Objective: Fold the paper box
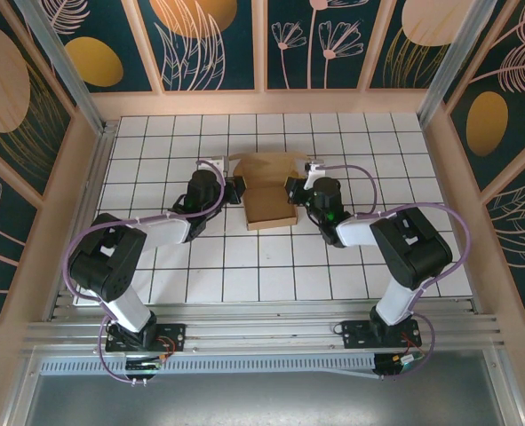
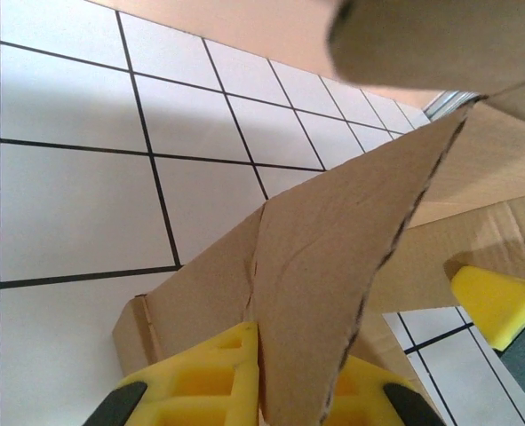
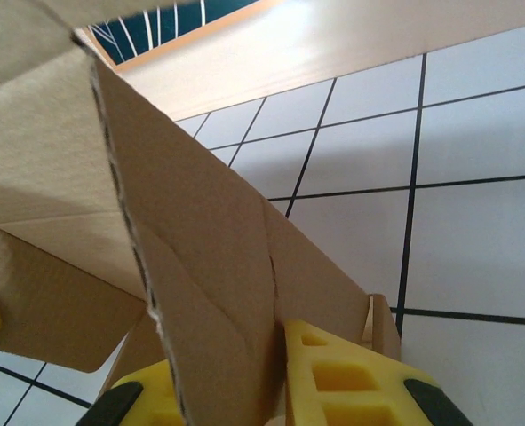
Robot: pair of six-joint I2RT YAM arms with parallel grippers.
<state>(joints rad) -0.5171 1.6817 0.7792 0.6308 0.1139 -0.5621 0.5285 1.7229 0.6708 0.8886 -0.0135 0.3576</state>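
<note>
**2 claws clamp the paper box from opposite sides**

The paper box [image 1: 269,191] sits partly folded on the gridded table [image 1: 155,266], directly between the 2 claws; the left gripper [image 1: 236,188] meets its left edge and the right gripper [image 1: 294,188] its right edge. The left wrist view has a raised cardboard panel pinched between that claw's yellow pads [image 2: 200,382], rising ahead of the fingertips; beyond it, to the claw's right, lies more of the box. The right claw is likewise closed on an upright panel, which stands between its own pads [image 3: 333,377]; the rest of the cardboard spreads to that claw's left.
</note>
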